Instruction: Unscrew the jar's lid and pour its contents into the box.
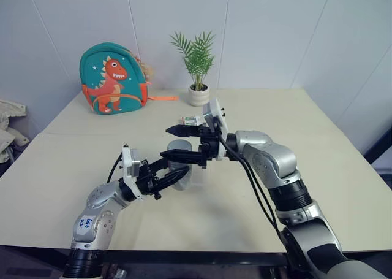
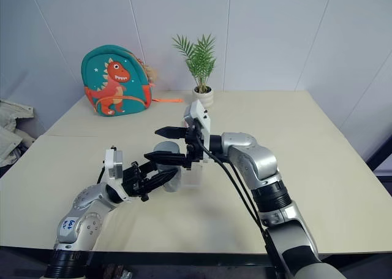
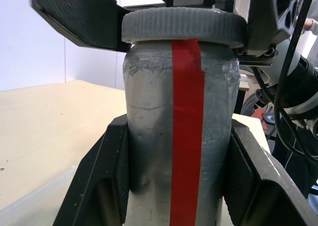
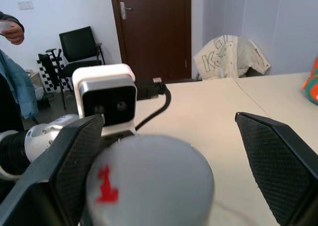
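My left gripper (image 1: 176, 175) is shut on the jar (image 3: 149, 151), a clear cylinder with a red stripe, and holds it upright above the table. Its fingers (image 3: 107, 176) press both sides of the jar. The grey ribbed lid (image 3: 184, 27) sits on top. My right gripper (image 1: 179, 144) reaches in from the right, open, with one finger on each side of the lid (image 4: 149, 186), apart from it. The clear box (image 2: 195, 175) lies on the table just to the right of the jar. The contents are hidden.
A dinosaur backpack (image 1: 112, 78) and a potted plant (image 1: 198, 95) stand at the table's far edge. A small white printed packet (image 1: 190, 120) lies behind the grippers. A person's hand (image 4: 12, 32) shows far off in the room.
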Motion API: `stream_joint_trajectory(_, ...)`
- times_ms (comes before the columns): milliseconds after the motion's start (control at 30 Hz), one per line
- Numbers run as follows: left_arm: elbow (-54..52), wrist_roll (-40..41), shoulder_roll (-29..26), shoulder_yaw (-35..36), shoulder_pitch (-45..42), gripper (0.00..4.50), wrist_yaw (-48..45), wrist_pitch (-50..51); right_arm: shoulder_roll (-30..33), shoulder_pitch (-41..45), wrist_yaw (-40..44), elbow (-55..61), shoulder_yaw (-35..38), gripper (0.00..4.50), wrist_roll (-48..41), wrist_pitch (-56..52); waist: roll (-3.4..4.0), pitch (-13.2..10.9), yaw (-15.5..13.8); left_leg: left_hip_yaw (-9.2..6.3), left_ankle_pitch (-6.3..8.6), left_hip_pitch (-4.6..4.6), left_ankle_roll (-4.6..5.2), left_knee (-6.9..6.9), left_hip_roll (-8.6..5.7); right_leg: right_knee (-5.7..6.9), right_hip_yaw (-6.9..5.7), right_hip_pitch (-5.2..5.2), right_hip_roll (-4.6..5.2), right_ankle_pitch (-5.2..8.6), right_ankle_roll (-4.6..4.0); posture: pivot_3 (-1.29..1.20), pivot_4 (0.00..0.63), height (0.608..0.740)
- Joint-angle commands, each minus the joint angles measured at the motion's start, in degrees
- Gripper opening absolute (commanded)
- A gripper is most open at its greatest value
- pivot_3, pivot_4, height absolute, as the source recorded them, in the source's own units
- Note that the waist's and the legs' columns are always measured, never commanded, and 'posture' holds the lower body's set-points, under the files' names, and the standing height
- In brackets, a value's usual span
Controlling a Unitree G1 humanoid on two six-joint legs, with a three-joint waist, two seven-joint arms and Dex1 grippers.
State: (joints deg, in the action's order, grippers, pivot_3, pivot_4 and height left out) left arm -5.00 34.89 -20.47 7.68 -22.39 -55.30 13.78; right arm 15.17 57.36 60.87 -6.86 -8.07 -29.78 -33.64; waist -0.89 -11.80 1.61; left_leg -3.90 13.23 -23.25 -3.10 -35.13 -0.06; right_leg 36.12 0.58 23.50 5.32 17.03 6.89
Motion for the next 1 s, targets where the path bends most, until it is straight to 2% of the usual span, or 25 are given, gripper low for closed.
stream_joint_trajectory(33,-1.7,1.1,-0.1,0.2,-0.4,2.03,-0.2,-0.7,2.0,-0.7,0.8,0.4,2.3,4.45,-0.1,1.4,0.0,0.0,0.0,0.0,0.0,0.0,0.0,0.0,0.0,0.0,0.0,0.0,0.0,0.0,0.0,0.0,0.15,0.74)
stream_joint_trajectory(400,-1.1,1.1,-0.2,0.0,-0.8,2.03,0.0,-1.2,7.5,-0.9,2.2,-5.1,4.6,4.45,1.0,4.0,0.0,0.0,0.0,0.0,0.0,0.0,0.0,0.0,0.0,-0.01,0.0,0.0,0.0,0.0,0.0,0.0,0.15,0.74)
stream_joint_trajectory(767,-1.3,1.0,-0.2,0.3,-0.7,2.03,0.0,-1.1,9.5,-1.4,3.4,-5.8,6.3,4.45,0.2,3.1,0.0,0.0,0.1,0.02,0.0,0.0,0.0,0.01,0.01,-0.02,0.01,0.0,-0.01,0.0,0.01,0.0,0.15,0.74)
stream_joint_trajectory(1000,-1.2,0.8,-0.3,0.4,-0.7,2.03,0.2,-1.1,8.1,-1.2,4.9,-0.1,7.8,4.45,-6.0,-2.6,0.0,0.0,0.0,0.02,0.0,-0.01,0.01,0.01,-0.01,-0.04,0.01,-0.01,0.0,-0.01,0.02,0.0,0.15,0.74)
